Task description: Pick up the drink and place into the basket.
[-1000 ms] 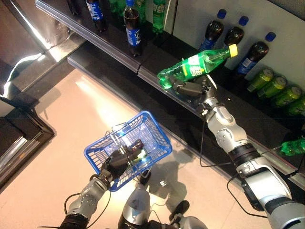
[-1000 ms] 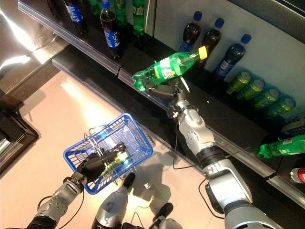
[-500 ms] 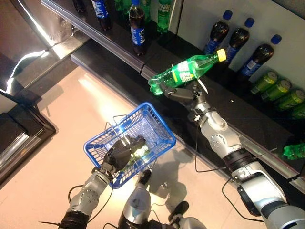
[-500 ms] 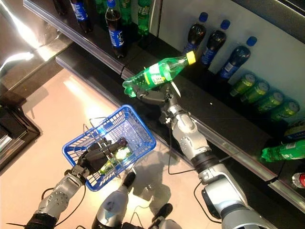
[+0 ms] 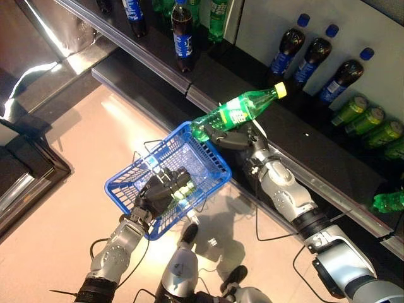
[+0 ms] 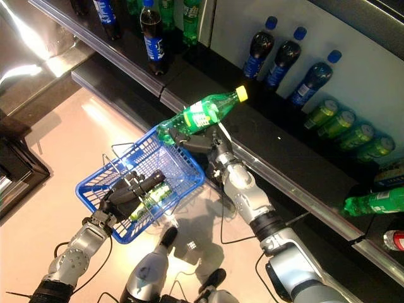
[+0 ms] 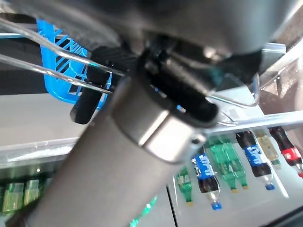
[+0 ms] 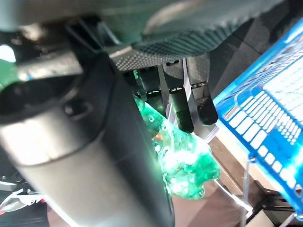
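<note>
My right hand (image 5: 237, 136) is shut on a green drink bottle (image 5: 235, 114) with a yellow cap, holding it tilted, base down. The bottle's base hangs right over the far rim of the blue basket (image 5: 129, 180). In the right wrist view the fingers (image 8: 177, 101) curl round the green base (image 8: 187, 158), with the basket's blue wall (image 8: 265, 118) beside it. My left hand (image 5: 161, 192) is shut on the basket's wire handles (image 7: 52, 61) and holds the basket above the floor. A green bottle (image 6: 149, 196) lies inside the basket under that hand.
A dark two-level shelf (image 5: 158, 63) runs along the far side with cola and green bottles standing on it. Dark bottles (image 5: 304, 60) and green cans (image 5: 366, 120) line the back right. A green bottle (image 5: 386, 202) lies on the shelf at far right.
My right hand has brought the green bottle down and left, from above the shelf edge to the basket's far rim. The basket has risen slightly toward it.
</note>
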{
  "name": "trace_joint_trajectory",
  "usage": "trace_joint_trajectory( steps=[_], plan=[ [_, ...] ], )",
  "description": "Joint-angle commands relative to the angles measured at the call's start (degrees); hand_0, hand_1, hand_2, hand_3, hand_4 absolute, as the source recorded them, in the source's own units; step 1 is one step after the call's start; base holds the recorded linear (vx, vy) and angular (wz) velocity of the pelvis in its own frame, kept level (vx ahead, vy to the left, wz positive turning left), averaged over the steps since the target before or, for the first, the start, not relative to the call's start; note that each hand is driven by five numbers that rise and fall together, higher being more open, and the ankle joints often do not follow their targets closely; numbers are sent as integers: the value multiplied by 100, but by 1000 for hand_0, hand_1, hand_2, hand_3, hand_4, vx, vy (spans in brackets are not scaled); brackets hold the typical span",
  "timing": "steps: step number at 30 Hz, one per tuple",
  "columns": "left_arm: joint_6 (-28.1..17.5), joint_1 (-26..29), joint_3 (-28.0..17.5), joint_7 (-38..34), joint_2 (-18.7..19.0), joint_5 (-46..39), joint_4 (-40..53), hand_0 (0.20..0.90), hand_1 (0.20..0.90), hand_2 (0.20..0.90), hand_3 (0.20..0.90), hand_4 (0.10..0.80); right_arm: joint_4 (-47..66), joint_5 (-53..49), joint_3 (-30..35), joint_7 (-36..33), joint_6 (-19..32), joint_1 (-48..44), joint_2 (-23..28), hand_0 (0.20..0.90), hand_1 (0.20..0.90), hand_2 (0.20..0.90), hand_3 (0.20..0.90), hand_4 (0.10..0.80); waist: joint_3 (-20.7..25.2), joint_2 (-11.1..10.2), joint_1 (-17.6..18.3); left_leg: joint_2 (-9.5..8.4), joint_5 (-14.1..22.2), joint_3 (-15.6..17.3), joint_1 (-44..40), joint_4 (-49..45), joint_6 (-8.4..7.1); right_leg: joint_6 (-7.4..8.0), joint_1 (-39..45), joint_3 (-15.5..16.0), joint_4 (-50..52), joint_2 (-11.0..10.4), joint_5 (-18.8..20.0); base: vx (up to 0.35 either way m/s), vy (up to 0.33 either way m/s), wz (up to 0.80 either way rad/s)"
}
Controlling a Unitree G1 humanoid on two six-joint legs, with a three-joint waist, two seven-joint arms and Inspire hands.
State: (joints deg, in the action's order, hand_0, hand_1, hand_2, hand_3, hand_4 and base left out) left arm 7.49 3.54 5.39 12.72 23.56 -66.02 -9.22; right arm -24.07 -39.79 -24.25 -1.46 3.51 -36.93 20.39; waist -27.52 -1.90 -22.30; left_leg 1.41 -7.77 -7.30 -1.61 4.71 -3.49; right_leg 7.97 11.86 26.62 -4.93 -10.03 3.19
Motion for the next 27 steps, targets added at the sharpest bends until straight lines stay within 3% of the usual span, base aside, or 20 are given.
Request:
trace_joint_trajectory(
  steps=[1, 27],
  plan=[
    [-1224, 238, -75, 822, -41, -669, 1877, 300, 300, 300, 200, 100, 711, 149, -389, 186, 699, 182, -274, 300, 300, 300, 200, 100, 2239, -31, 69, -191, 370, -54, -128, 29, -19, -21, -22, 202, -7, 89, -10, 0, 0, 0],
    [-929, 431, 109, 966, 6, -764, 2903, 300, 300, 300, 200, 100, 244, 1065, -871, -15, 479, 299, -370, 300, 300, 300, 200, 100, 2265, -21, -55, -224, 393, -188, -142, 29, -34, -17, 32, 258, -7, 91, -34, 0, -1, 1]
  ],
)
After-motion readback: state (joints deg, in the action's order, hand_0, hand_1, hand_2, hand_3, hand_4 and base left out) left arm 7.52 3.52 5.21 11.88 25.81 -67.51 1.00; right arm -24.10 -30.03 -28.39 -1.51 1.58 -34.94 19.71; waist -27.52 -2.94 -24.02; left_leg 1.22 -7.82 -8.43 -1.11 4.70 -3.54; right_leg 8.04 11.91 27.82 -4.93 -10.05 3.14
